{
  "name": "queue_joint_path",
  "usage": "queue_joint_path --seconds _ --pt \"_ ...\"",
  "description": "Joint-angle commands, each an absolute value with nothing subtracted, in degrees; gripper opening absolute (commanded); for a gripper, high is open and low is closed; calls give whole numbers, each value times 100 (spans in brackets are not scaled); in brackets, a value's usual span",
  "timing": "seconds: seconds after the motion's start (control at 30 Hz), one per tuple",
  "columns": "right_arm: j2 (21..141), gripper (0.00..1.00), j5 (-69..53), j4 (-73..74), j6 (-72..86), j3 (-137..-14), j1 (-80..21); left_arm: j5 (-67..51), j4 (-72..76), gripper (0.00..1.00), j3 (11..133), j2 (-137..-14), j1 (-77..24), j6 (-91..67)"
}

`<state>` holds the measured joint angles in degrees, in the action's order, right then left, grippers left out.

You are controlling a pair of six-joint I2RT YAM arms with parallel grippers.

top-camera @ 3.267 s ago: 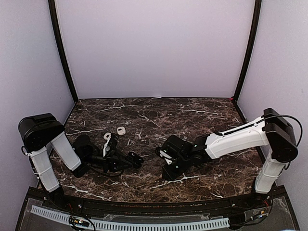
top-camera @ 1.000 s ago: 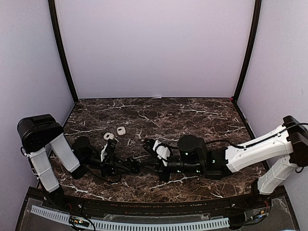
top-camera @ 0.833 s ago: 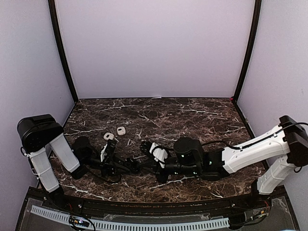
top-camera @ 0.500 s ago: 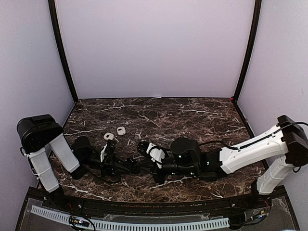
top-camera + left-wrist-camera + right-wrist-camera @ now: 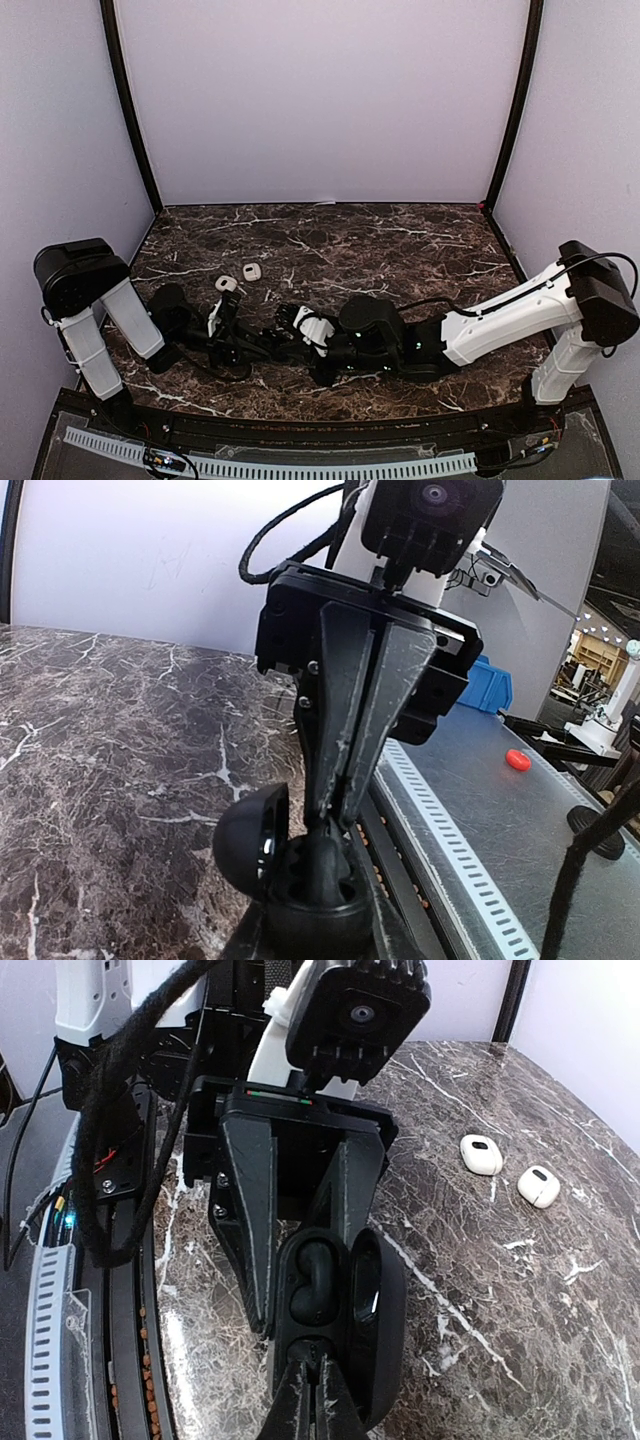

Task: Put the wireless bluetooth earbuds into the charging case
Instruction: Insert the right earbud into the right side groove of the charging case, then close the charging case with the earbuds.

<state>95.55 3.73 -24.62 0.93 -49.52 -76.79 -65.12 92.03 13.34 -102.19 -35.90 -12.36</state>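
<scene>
Both grippers meet low over the near-left part of the dark marble table (image 5: 400,250), facing each other tip to tip. The left gripper (image 5: 300,1295) is clamped on the black charging case (image 5: 380,1360). In the right wrist view one of its fingers lies along the case's left edge and the other runs down behind the raised lid, with the case held between them. The case stands open, its lid (image 5: 250,840) swung up to one side and the wells bared. One black earbud (image 5: 310,1282) sits in a well of the case, its rounded head toward the left gripper and its stem pointing toward the right gripper. The right gripper (image 5: 335,815) comes at the case from the opposite side, its two fingers drawn together to a thin slit, the tips at the case's rim just short of the earbud. In the left wrist view those fingers taper down onto a dark shape inside the case. Whether they touch or pinch the earbud cannot be told, black against black. Well apart from both grippers, farther back on the table, lie two small white pieces (image 5: 481,1154), side by side, each rounded and bearing a dark oval mark. Whether they are earbuds or cases cannot be made out at this size.
</scene>
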Motion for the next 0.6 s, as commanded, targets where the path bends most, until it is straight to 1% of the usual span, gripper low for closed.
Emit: queue_joint_path --seconds 0.0,0.03,0.07,0.2,0.4,0.57 --pt "9637 9 509 -2478 64 -5126 -7767 -6549 10501 3 1336 -10107 -3612 -1203" --pt "9618 18 503 -2478 83 -5128 -7764 -6546 10500 3 1336 -10114 -3611 -1203" --pt "9571 24 483 -2477 106 -5116 -7764 -6552 10499 3 1344 -10120 -3612 -1204" --pt "9213 32 242 -2798 156 -4813 -7764 -6548 10498 3 1354 -10134 -3612 -1213" --pt "8330 34 262 -2977 328 -4370 -7690 -6534 10498 3 1362 -10149 -3612 -1229" --pt "8216 34 374 -2875 914 -4226 -7266 -6561 10498 3 1362 -10110 -3620 -1253"
